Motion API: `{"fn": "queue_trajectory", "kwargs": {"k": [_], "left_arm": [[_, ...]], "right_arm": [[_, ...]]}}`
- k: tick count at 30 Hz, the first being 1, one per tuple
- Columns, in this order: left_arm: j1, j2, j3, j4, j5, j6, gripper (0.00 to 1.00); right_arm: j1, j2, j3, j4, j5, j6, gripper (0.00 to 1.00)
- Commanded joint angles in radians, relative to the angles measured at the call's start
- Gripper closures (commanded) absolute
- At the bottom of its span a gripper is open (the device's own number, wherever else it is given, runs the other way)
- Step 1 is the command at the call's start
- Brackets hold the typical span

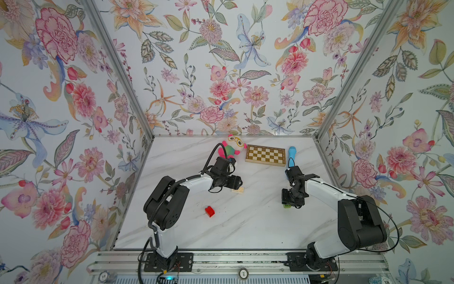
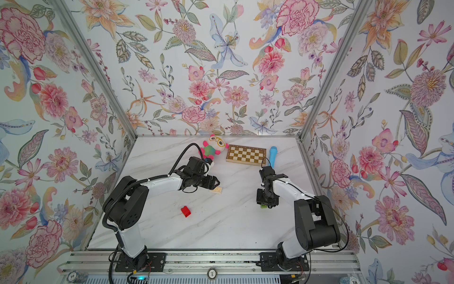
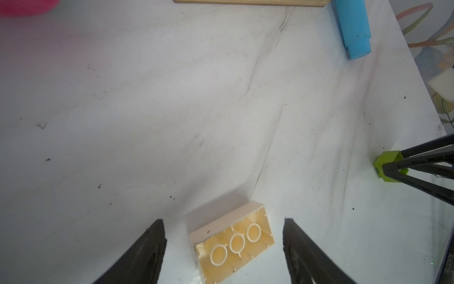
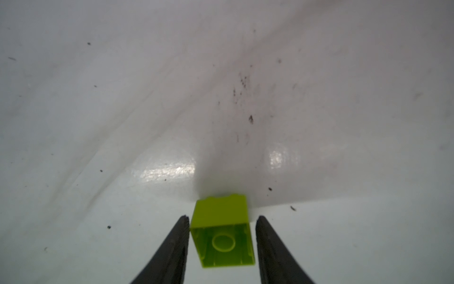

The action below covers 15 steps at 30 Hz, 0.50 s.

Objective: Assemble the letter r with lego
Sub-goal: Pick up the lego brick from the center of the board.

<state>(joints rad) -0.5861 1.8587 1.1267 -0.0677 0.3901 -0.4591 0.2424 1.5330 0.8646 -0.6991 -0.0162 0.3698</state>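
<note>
Lying on the table (image 1: 245,226) in both top views, the cream brick (image 1: 238,190) is sitting on the near side of the chessboard (image 1: 265,155), off its left end and partly under the left gripper (image 1: 241,183). The red brick (image 1: 209,211) is resting farther from the chessboard, nearer and more to the left, apart from everything. The lime green cube (image 1: 286,205) is peeking from beneath the right gripper (image 1: 287,202), on the near side of the chessboard's right end. In the left wrist view the cream brick (image 3: 233,242) is showing its hollow underside between widely spread fingers (image 3: 147,246), neither touching it. In the right wrist view the lime green cube (image 4: 222,236) is turning its hollow underside to the camera. The jaws are standing barely wider than it, with one finger (image 4: 177,246) touching a side and the other sitting just off.
</note>
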Motion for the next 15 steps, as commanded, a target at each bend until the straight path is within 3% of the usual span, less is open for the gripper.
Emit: {"fn": "queue_trajectory", "kwargs": {"k": [1, 6, 15], "left_arm": [[0.015, 0.009, 0.01, -0.02, 0.023, 0.019, 0.23], [0.017, 0.028, 0.02, -0.021, 0.028, 0.02, 0.23], [0.043, 0.076, 0.138, -0.132, -0.051, 0.045, 0.26]], "right_arm": [[0.009, 0.011, 0.019, -0.029, 0.022, -0.004, 0.57], [0.01, 0.035, 0.027, -0.03, 0.018, -0.009, 0.68], [0.024, -0.028, 0.066, -0.077, 0.003, 0.014, 0.69]]}}
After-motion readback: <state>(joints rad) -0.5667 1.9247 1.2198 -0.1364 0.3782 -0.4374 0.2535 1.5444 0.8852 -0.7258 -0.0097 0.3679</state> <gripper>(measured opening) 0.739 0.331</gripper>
